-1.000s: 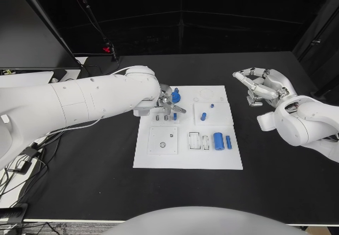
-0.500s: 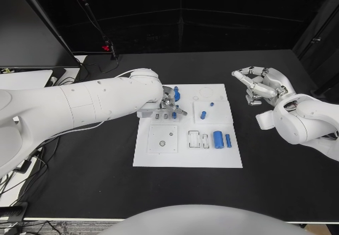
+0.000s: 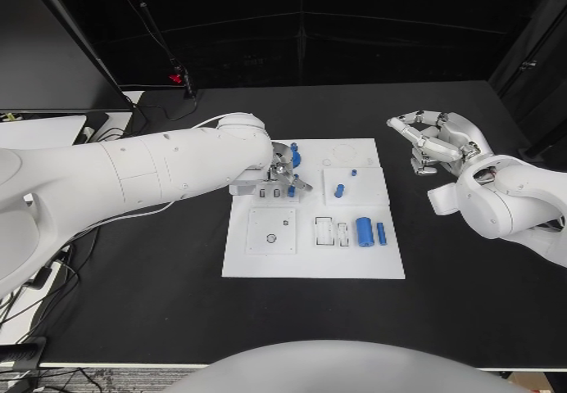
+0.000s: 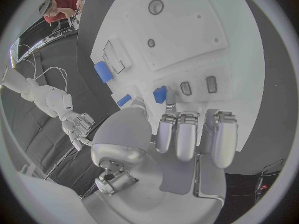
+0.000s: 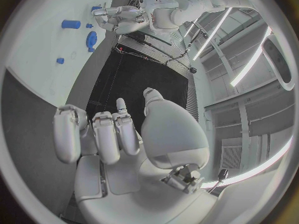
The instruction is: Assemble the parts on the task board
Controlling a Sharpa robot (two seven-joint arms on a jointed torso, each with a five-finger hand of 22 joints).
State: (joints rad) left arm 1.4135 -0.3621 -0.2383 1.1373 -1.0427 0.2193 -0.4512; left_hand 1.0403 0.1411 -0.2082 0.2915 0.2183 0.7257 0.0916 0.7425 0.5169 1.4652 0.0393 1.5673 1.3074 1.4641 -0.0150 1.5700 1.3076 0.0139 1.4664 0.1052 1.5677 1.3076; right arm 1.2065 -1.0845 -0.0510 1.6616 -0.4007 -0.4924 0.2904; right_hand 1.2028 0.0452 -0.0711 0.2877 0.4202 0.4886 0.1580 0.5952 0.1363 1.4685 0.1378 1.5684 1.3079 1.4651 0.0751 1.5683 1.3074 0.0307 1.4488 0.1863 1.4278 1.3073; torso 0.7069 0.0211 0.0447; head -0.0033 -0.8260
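The white task board (image 3: 307, 266) lies mid-table. My left hand (image 3: 278, 173) reaches over its far left part, fingers pointing down at a row of slots. A small blue part (image 3: 291, 191) stands in the end slot, and the left wrist view shows this small blue part (image 4: 160, 94) between the thumb and a fingertip (image 4: 169, 104). A blue gear-like part (image 3: 294, 155) sits just behind the hand. A blue peg (image 3: 339, 193), a large blue cylinder (image 3: 364, 233) and a thin blue pin (image 3: 380, 235) lie on the board. My right hand (image 3: 435, 146) hovers right of the board, holding nothing.
Two slots (image 4: 186, 88) beside the blue part stand unfilled. A square plate (image 3: 273, 233) and a narrow frame (image 3: 325, 233) occupy the board's near half. Cables (image 3: 29, 278) trail off the table's left edge. Black table surrounds the board.
My left hand has shifted slightly down toward the row of slots. The right hand has barely moved, and the blue parts stay put.
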